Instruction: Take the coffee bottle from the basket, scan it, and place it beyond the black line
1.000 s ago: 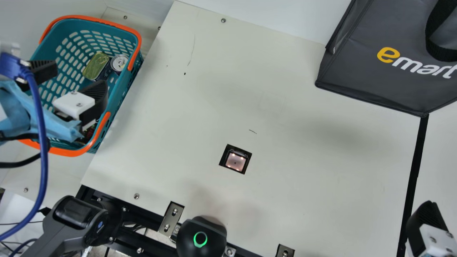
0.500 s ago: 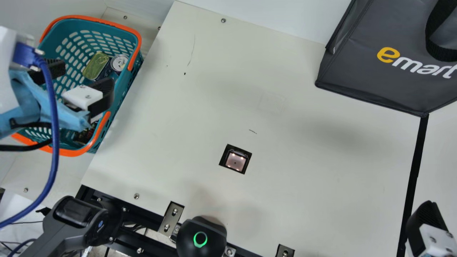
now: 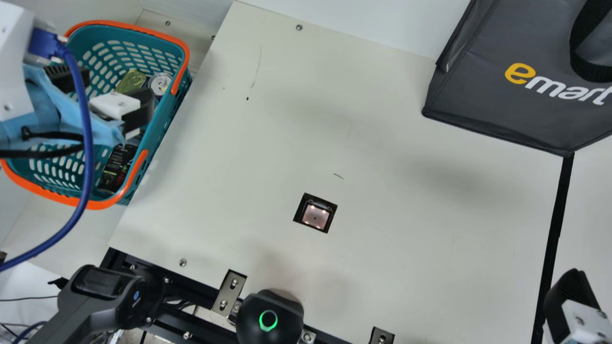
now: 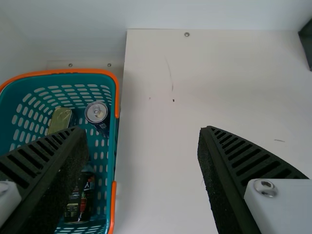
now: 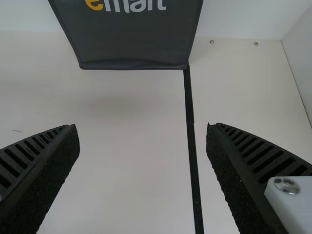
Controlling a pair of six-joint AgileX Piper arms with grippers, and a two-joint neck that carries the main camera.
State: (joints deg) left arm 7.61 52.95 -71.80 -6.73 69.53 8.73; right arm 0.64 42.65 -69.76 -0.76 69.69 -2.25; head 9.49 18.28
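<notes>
Over the basket in the main view, my left gripper stands open. A dark bottle lies inside, near the basket's front right side. The left wrist view has my left gripper with its fingers wide apart and the dark bottle partly behind one finger. At the main view's lower right edge is part of my right gripper; in the right wrist view the right gripper is open, nothing between its fingers. The black line runs along the table's right part, and a scanner window is set into the tabletop.
A flat tin and a can are in the basket's far part. The dark grey bag stands at the back right. A black device with a green ring sits at the table's front edge.
My left arm has moved toward the back and slightly toward the right over the basket, uncovering more of the dark bottle. The right gripper has kept still.
</notes>
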